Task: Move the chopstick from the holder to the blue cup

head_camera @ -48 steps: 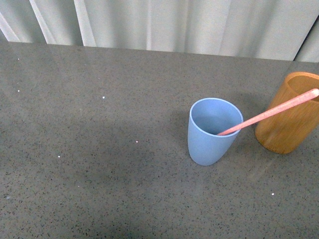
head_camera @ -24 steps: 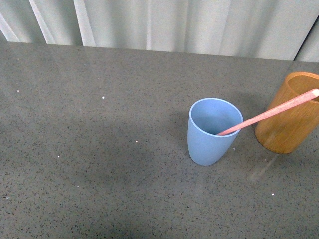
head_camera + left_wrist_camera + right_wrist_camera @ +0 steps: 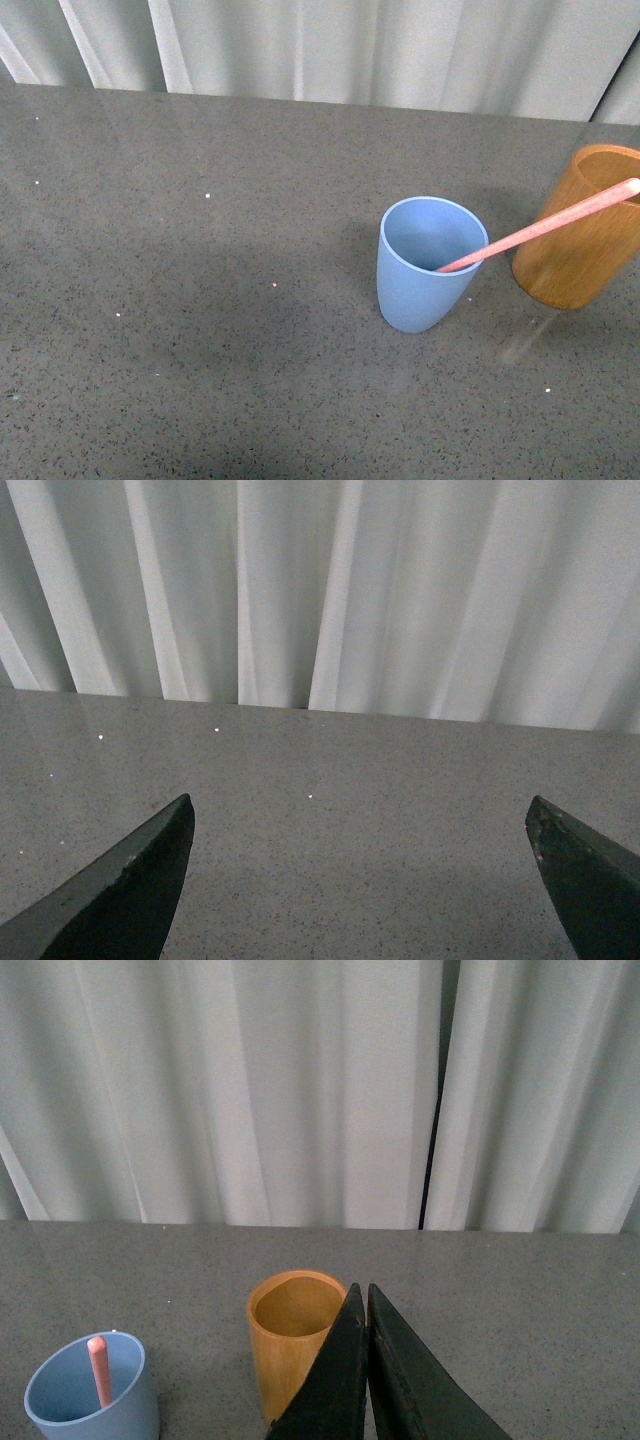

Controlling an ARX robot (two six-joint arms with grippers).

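Right gripper (image 3: 366,1305): jaws pressed together, holding nothing, raised near the holder | left gripper (image 3: 360,880): jaws spread wide over bare table | chopstick (image 3: 540,227): lower end inside blue cup (image 3: 422,292), leaning on its rim, upper end slanting across the holder (image 3: 585,250) | both cups upright, just beside each other on grey speckled table (image 3: 200,300) | white curtain (image 3: 400,50) behind.

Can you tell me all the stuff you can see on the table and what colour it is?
blue cup: one, light blue, upright on the table, left of the holder.
chopstick: one, salmon pink, tip inside the blue cup, leaning over its rim toward the holder.
holder: one, orange-brown wood grain, upright, empty inside.
table: one, dark grey speckled.
curtain: white, pleated, behind the table.
left gripper: dark fingers wide apart, holding nothing.
right gripper: dark fingers pressed together, holding nothing.
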